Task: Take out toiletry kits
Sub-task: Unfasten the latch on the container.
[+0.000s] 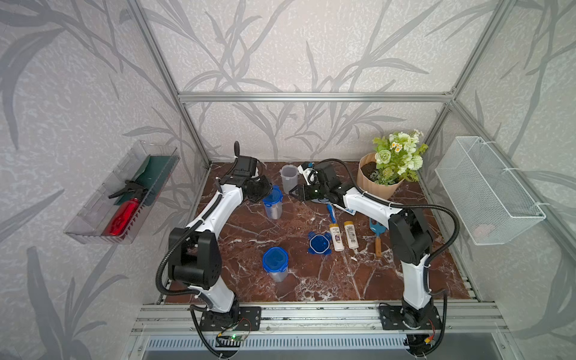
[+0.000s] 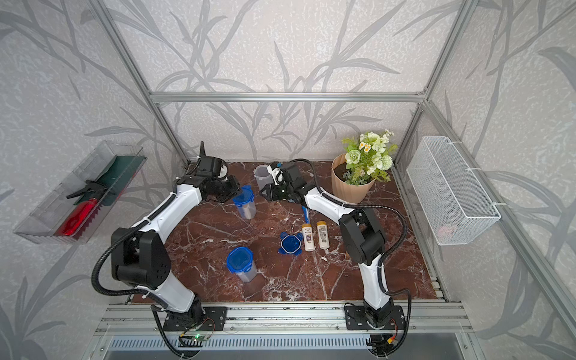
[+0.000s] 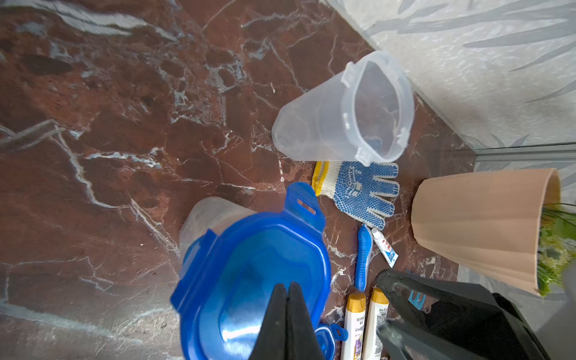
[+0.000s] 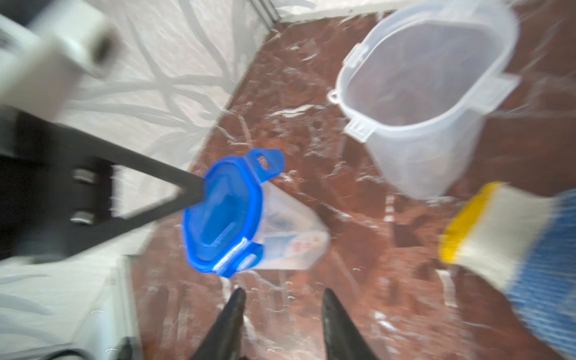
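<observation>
The left hand (image 3: 287, 290) is seen clenched, its tips met over the blue lid (image 3: 249, 265) of a lidded cup (image 1: 273, 205) toward the back of the counter (image 1: 249, 240). The right hand (image 4: 283, 300) is held released and empty just beside that cup. Two gold-capped bottles (image 1: 336, 238), a toothbrush (image 1: 331, 212) and a toothpaste tube (image 3: 385, 247) are laid on the counter near a loose lid (image 1: 319, 243).

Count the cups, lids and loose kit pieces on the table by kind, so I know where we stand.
Lidded cups: 2
Open cup: 1
Loose blue lid: 1
Gold-capped bottles: 2
Toothbrush: 1
Toothpaste tube: 1
Total: 8
</observation>
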Available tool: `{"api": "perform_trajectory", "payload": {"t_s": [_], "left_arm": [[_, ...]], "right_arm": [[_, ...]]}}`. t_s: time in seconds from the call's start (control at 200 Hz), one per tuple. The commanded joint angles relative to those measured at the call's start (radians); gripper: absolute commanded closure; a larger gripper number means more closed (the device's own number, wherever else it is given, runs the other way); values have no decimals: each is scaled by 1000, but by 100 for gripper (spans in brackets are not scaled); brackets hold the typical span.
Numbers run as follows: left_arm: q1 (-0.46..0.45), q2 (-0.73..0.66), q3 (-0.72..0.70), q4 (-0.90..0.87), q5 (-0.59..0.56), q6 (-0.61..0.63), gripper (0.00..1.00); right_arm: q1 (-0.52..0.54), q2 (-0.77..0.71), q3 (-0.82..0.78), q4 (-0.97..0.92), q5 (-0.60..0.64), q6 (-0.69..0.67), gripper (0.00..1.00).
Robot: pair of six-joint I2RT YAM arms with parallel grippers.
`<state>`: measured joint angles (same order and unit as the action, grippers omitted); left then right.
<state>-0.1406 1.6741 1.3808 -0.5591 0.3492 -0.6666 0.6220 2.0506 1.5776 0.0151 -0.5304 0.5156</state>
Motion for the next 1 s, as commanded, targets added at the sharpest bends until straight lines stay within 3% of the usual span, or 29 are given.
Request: {"api": "perform_trajectory", "payload": {"t_s": [0.0,0.35,0.81,0.995], "left_arm": [[-9,14,5,12,24,5,100],[-9,21,-73,19,35,9,100],[-19,-15,-173,31,30,2,100],[-19,-5,-217,47,34,-9,100]], "right_arm": [[-9,40,-32,282,-213,225,54],[13,82,-59,341,-258,317,37],[31,167,-66,480,-276,454,41],[31,185,-72,630,-303,551,42]]}}
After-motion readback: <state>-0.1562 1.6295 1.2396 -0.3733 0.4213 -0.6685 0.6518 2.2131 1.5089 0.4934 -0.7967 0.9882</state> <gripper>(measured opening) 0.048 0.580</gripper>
